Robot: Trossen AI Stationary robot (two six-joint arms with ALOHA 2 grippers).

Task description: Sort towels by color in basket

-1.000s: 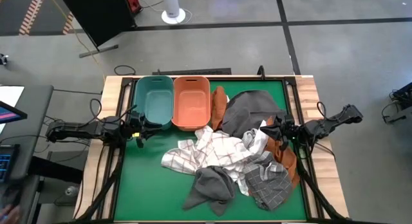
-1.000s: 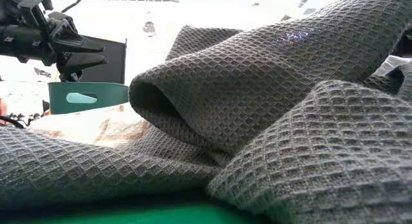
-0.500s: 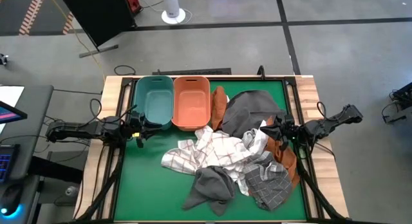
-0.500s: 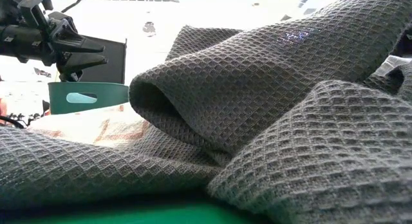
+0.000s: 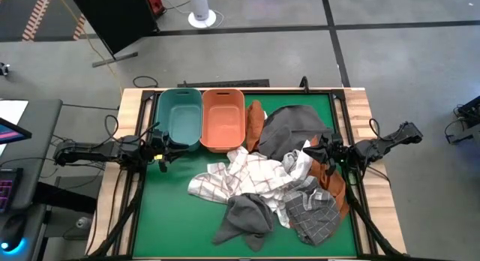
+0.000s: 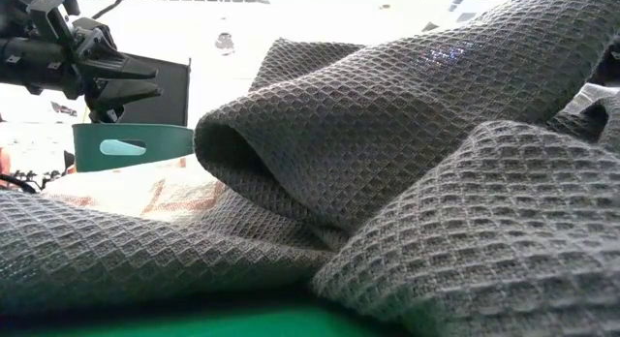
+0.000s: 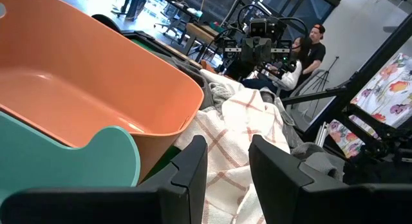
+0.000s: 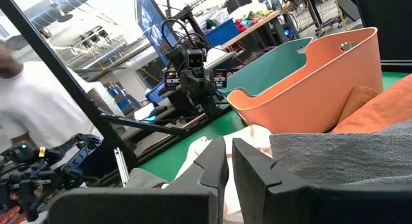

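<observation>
The towels lie heaped on the green mat, centre to right. The heap holds a large dark grey towel (image 5: 292,130), a white one with reddish-brown checks (image 5: 247,175), a rust orange one (image 5: 334,182), a second dark grey one (image 5: 244,216) and a grey-checked one (image 5: 311,212). Another rust towel (image 5: 255,118) leans on the orange basket (image 5: 223,118), which stands beside a teal basket (image 5: 178,118). My left gripper (image 5: 166,152) hovers open at the mat's left edge, near the teal basket. My right gripper (image 5: 307,150) hovers shut over the heap's right side, with only a slit between the fingers (image 8: 215,163).
Both baskets stand at the far left of the mat, side by side. The wooden table border (image 5: 139,103) frames the mat, and bare mat (image 5: 161,216) shows near left. In the low view grey waffle cloth (image 6: 387,182) fills the foreground. People (image 7: 312,47) are in the room beyond.
</observation>
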